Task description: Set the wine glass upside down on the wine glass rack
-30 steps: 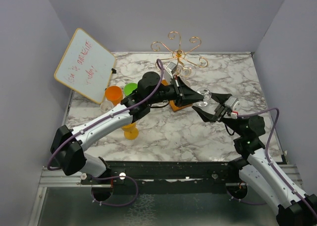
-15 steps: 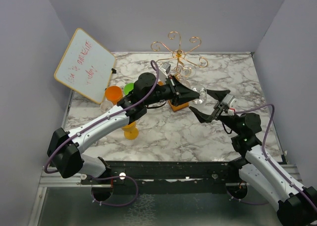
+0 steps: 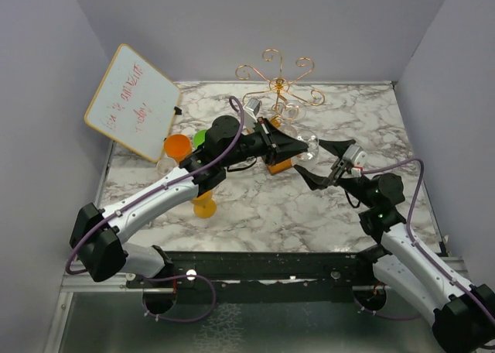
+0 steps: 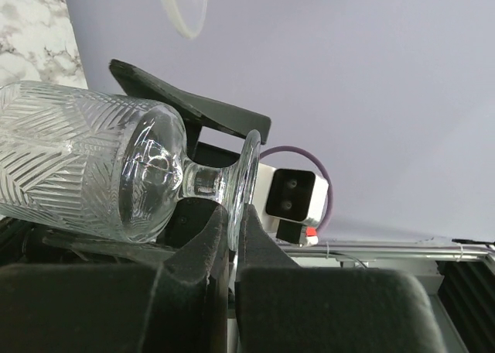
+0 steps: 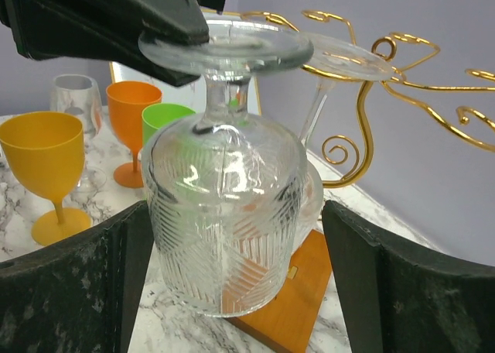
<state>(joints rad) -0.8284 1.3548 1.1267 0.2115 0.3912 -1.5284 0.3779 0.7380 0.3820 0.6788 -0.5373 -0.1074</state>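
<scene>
We see wine glass (image 4: 116, 171) tipped sideways, ribbed bowl at left, foot disc pinched in left gripper (image 4: 233, 217), black fingers tight together. Behind foot we note white camera box (image 4: 292, 195), purple cable (image 4: 313, 158); marble tabletop (image 4: 35, 28) upper left.

From above and behind the arm bases, we look down and forward over the whole table (image 3: 255, 206), near edge to far wall, from well back. Our left wrist view sits right against the wine glass (image 4: 100, 171), which lies sideways in it, and faces the right wrist camera (image 4: 292, 194). Our right wrist view is equally close and looks past the same glass toward the table's left edge. All three views share the glass; the overhead and right wrist views also share the wine glass rack (image 3: 281, 166) (image 5: 290, 310).
</scene>
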